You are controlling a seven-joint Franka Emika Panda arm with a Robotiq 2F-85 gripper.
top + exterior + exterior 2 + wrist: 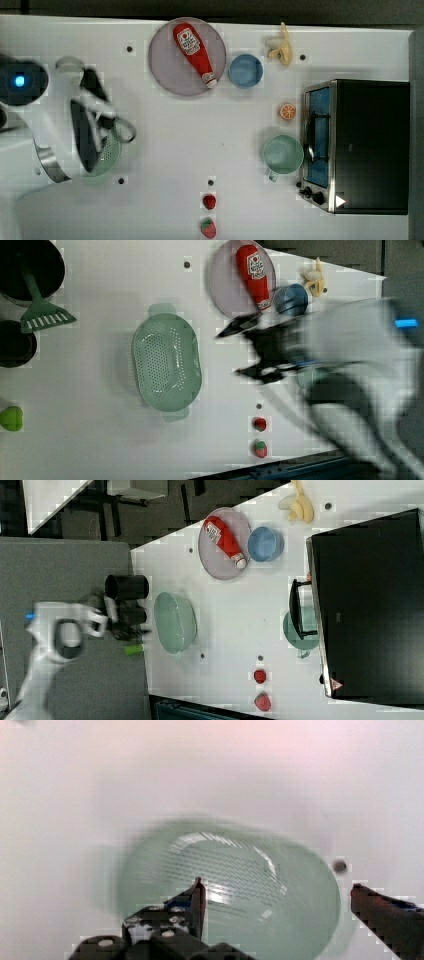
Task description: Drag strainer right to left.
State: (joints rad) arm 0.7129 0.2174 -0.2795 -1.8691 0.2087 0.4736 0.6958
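- One arm hangs above the strainer (166, 361), gripper (277, 907) released, holding nothing.
- The strainer sits on the white table (100, 440), at the left view's centre-left, well apart from the mug (283, 154).
- Judgement: lower one finger (197, 902) inside the rim, then pull slowly so the strainer slides without tipping.

White arm blurred, pincer (277, 895) spread wide, holding nothing, fingertips (226, 331) well apart

I can't read any text; the red plastic ketchup bottle (194, 52) carries a white label, its lettering illegible.
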